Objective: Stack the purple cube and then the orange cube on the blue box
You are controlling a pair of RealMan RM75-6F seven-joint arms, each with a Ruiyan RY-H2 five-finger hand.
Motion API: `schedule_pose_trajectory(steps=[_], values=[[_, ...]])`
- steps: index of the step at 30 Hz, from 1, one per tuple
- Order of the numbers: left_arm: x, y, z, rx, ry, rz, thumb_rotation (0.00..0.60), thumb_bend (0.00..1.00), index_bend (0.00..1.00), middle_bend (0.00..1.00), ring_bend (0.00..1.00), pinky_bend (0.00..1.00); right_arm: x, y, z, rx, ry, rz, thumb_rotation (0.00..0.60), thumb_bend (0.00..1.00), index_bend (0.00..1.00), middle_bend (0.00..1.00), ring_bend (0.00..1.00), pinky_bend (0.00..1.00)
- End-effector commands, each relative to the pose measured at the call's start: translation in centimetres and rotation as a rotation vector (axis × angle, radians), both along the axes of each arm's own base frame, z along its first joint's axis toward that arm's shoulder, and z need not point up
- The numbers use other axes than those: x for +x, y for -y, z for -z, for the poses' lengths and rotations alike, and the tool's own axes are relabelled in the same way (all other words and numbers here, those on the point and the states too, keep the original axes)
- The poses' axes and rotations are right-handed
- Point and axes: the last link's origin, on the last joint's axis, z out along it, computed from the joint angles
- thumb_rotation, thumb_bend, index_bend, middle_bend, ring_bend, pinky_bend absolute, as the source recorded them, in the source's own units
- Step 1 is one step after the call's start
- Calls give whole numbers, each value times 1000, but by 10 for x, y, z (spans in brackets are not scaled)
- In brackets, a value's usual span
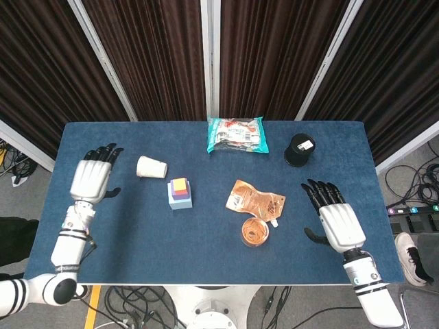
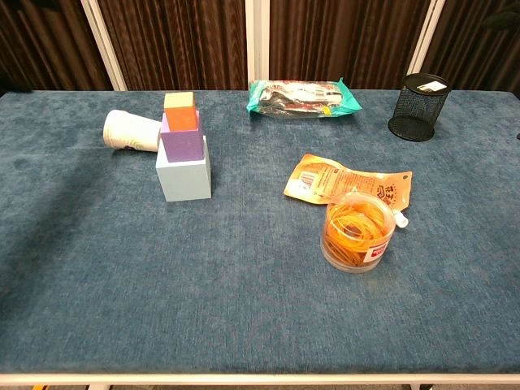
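And there it stands: the orange cube sits on the purple cube, which sits on the blue box, a three-tier tower left of centre on the table, just beside a white paper cup lying on its side. By the look of it the stacking is done. The left robot hand hovers well apart from the tower near the table's left edge, fingers spread and holding nothing; the right robot hand is over the right side, likewise spread and empty. Neither shows in the chest view. A judgement on handling: these cubes look small, light and rigid with smooth flat faces, so any correction would call for a pinch on two opposite side faces, lifting straight up, because a sideways nudge could topple the lot. The orange cube seems set slightly toward the back-left of the purple one, though it rests flat. The box underneath looks broader and steadier, probably the part to brace if anything wobbled. Elsewhere, a teal snack packet lies at the far edge, a black mesh pen cup stands to its right, and an orange pouch touches a clear tub of rubber bands.
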Motion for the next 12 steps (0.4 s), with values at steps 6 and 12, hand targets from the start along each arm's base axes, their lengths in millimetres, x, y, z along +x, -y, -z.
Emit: schedule_pose_trajectory(steps=[6, 12], values=[[-59, 57, 2, 47, -102, 42, 600, 116, 207, 208, 172, 224, 1, -2, 0, 3, 9, -9, 600, 148, 0, 22, 0, 0], [-68, 69, 0, 41, -88, 2, 600, 111, 207, 209, 172, 224, 1, -3, 0, 0, 12, -11, 600, 149, 0, 21, 0, 0]])
